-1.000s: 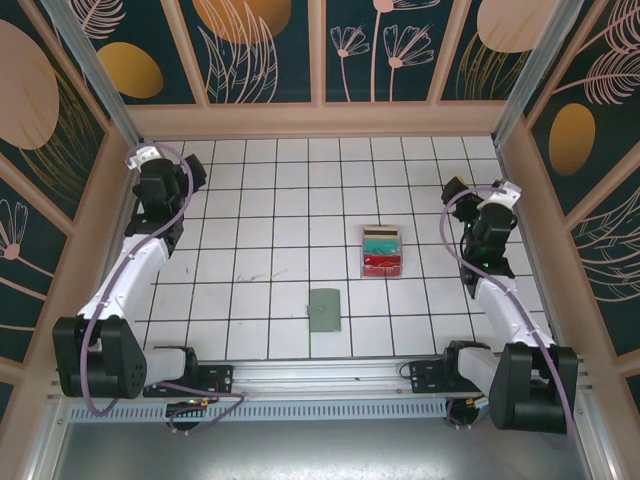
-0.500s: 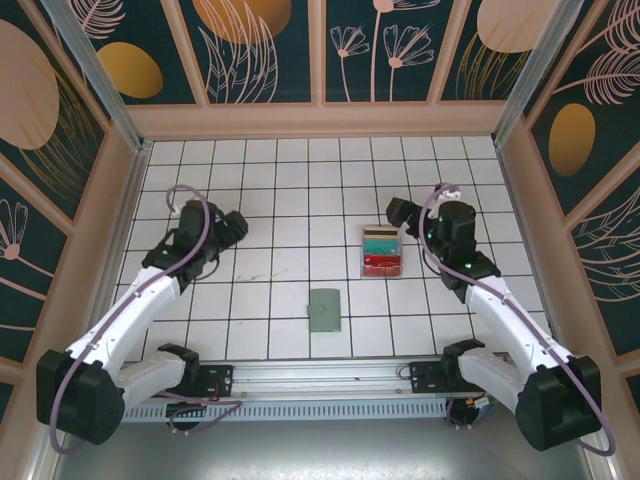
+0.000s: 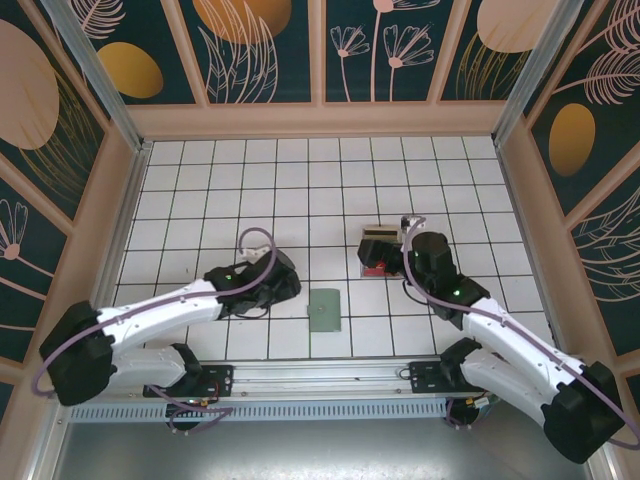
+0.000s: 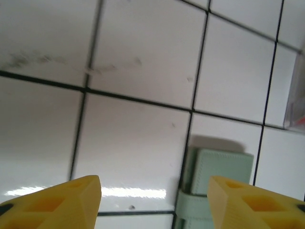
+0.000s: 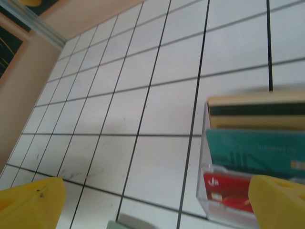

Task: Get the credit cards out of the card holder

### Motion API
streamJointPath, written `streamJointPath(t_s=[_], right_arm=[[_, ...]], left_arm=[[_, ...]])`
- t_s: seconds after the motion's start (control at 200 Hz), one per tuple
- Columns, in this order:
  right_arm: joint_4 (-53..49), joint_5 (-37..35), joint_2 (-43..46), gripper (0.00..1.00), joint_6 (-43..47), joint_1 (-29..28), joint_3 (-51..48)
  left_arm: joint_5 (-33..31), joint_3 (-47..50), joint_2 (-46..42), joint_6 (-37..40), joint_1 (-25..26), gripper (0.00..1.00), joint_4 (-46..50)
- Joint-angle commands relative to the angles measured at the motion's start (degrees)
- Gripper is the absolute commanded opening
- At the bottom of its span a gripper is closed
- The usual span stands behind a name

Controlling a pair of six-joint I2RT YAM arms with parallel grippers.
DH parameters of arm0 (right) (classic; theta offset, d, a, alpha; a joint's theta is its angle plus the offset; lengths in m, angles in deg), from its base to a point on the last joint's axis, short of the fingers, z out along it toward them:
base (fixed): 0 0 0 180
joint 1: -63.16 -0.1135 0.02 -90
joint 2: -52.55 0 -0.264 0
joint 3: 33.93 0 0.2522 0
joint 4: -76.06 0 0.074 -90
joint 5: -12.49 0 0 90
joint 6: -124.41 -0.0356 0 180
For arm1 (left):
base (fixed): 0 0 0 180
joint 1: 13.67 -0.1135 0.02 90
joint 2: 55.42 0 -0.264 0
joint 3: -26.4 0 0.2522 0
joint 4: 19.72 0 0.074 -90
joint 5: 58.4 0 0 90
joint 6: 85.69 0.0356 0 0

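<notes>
Your clear tray [image 5: 202, 162] holds the credit cards [image 5: 252, 152]: gold, teal and red. The card holder [image 3: 324, 309] lies shut on the surface [image 3: 250, 200], nearer you. The left jaws and right jaws are open, empty.

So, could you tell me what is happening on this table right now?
Two robot arms are reaching over a tiled table. The left pincer is open and poised near the grey-green card holder, which lies flat, apparently folded shut. The right pincer, also open, is at a clear tray holding a gold card, a teal card and a red card. Nothing is gripped.
</notes>
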Motion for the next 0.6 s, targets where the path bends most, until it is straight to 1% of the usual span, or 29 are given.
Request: streamJointPath(t_s=[0.0,0.12,0.2,0.23,0.385,0.405,0.445,0.596], right_arm=[[-2.35,-0.9,3.0,0.99,-2.4,-1.16,-1.94],[-4.09,-2.23,5.95,0.99,-2.05,-1.36,-2.86],[-5.12,-2.63,7.26,0.99,-1.95,-1.34,-3.03],[-5.52,-2.55,7.5,0.99,-1.95,-1.34,-3.03],[-7.13,-2.72,8.58,0.99,-2.63,-1.44,-3.59],[-7.25,-2.8,8.76,0.99,-2.74,-1.46,-3.65],[-7.34,-2.87,9.15,0.99,-2.92,-1.53,-3.9],[-7.31,-3.16,10.1,0.99,-3.36,-1.5,-4.53]], left_arm=[[-1.64,-5.0,5.1,-2.88,4.63,0.58,2.13],[-1.19,-9.4,12.3,-3.13,8.79,0.51,3.3],[-0.72,-12.12,16.25,-2.87,10.37,0.49,4.95],[-0.58,-12.83,17.49,-2.68,10.94,0.47,5.72],[-0.27,-16.48,21.73,-1.46,12.72,0.43,8.44],[-0.19,-16.7,22.08,-1.24,12.76,0.41,8.56],[-0.1,-17.11,22.86,-1.09,12.85,0.4,8.83],[-0.28,-18.7,25.11,0.18,12.96,0.39,9.82]])
